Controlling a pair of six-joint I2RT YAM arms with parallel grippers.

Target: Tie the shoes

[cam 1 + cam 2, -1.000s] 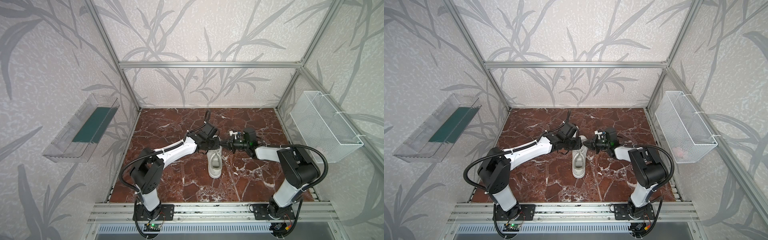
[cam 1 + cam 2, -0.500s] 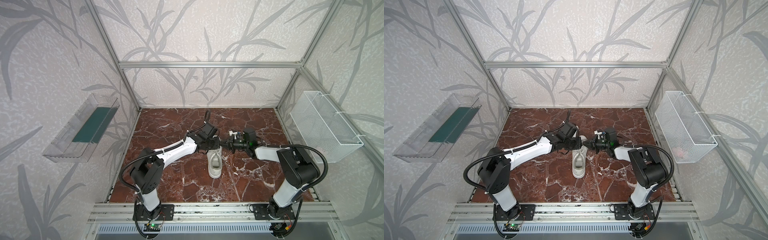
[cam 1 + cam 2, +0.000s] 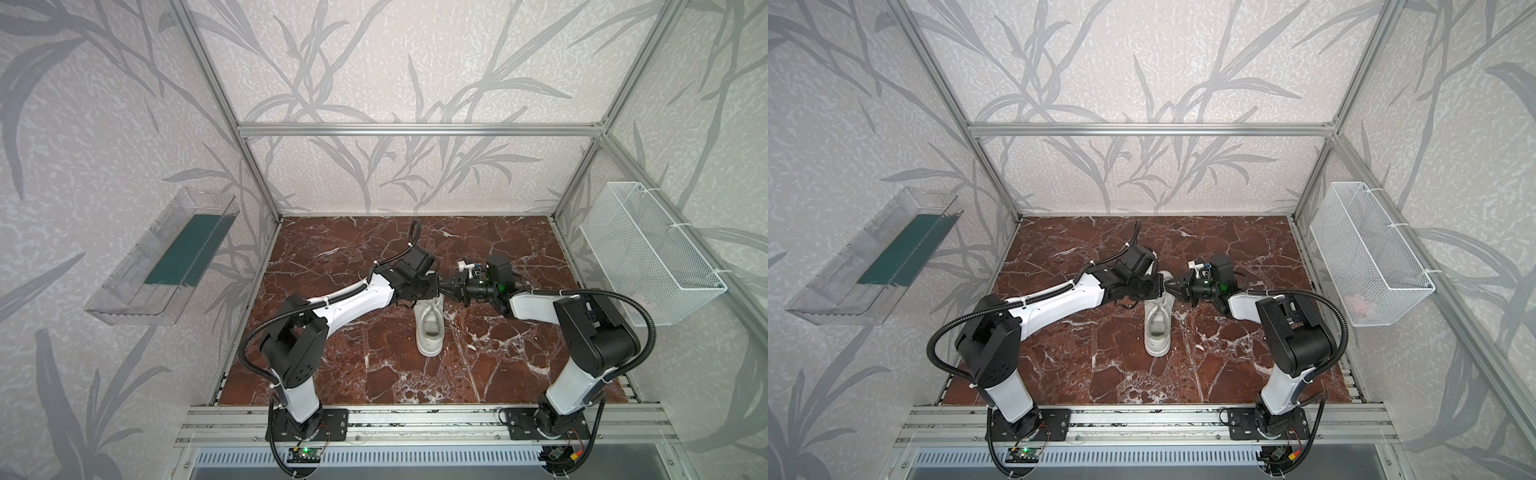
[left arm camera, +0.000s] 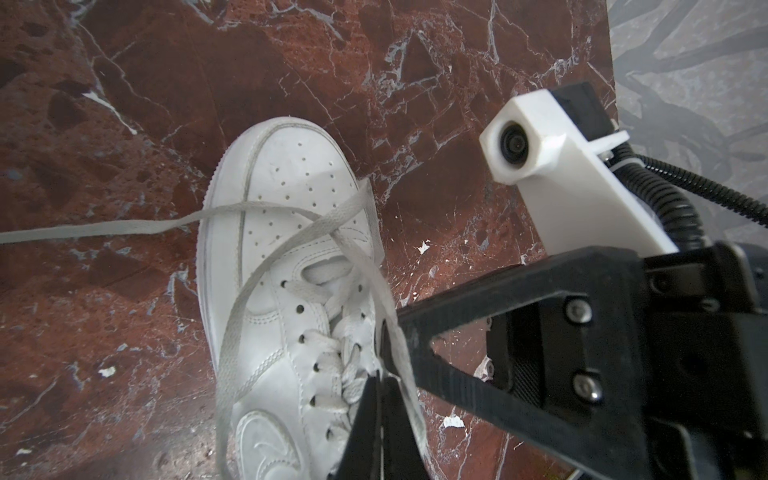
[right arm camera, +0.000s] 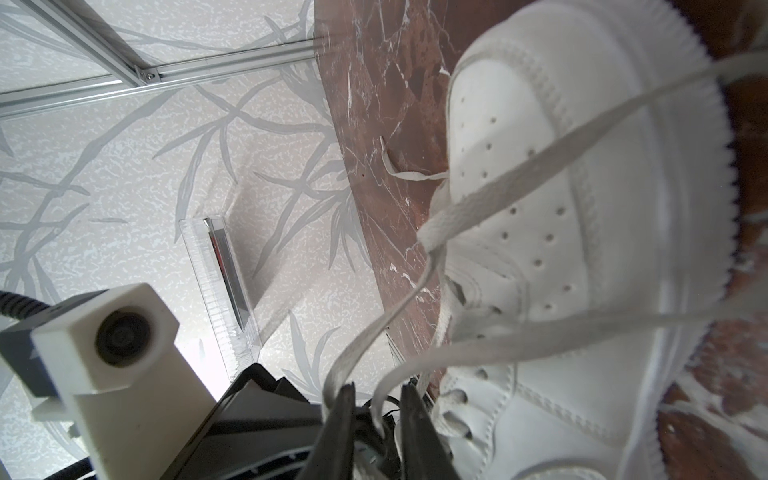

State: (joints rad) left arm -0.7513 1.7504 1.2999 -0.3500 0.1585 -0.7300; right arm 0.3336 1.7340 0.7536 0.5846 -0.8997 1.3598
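The white shoe lies in the middle of the red marble table, heel towards the near edge and toe towards the far wall, and both arms meet over its far half. The left gripper reaches in from the left and the right gripper from the right, tips almost touching above the tongue. In the left wrist view the left gripper is clenched tight, and a strand of the laces loops off the toe of the shoe and runs down to its tips, where it seems to be nipped, though the strand is blurred there. In the right wrist view the right gripper has its jaws parted, with a strand of the laces hanging loose in the gap, touching neither finger that I can see. Another strand trails off the shoe onto the marble on the left
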